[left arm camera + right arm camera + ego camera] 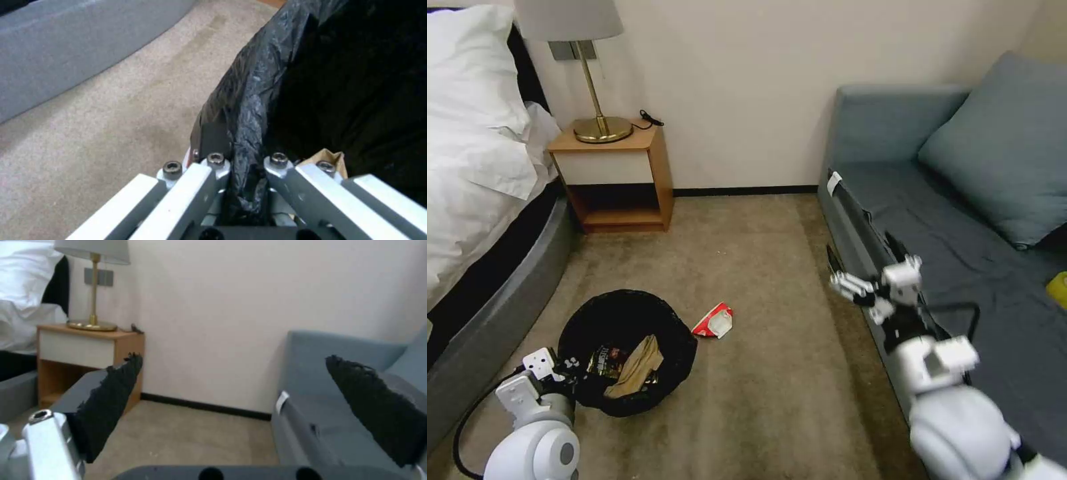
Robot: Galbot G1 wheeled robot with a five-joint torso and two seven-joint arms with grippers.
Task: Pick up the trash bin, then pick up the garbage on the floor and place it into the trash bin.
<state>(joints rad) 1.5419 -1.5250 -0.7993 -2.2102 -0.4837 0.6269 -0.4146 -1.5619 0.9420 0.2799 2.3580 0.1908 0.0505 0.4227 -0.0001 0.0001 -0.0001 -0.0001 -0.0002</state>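
The trash bin (627, 320) is round with a black bag liner and sits low on my left, above the carpet. Inside it lie a tan paper wad (637, 367) and a dark snack wrapper (604, 360). My left gripper (569, 367) is shut on the bin's near rim. In the left wrist view its fingers (213, 166) pinch the bag-covered rim (249, 110), and the tan wad (328, 156) peeks out beside them. One piece of garbage, a red-and-white carton scrap (715, 321), lies on the carpet just right of the bin. My right gripper (837, 272) hangs open and holds nothing by the sofa's front edge; its black pads (111, 396) are spread wide.
A bed (474, 167) with a grey base runs along the left. A wooden nightstand (617, 180) with a brass lamp (594, 80) stands at the far wall. A blue-grey sofa (960, 220) lines the right, with a yellow object (1057, 288) on its seat. Open carpet (774, 373) lies between.
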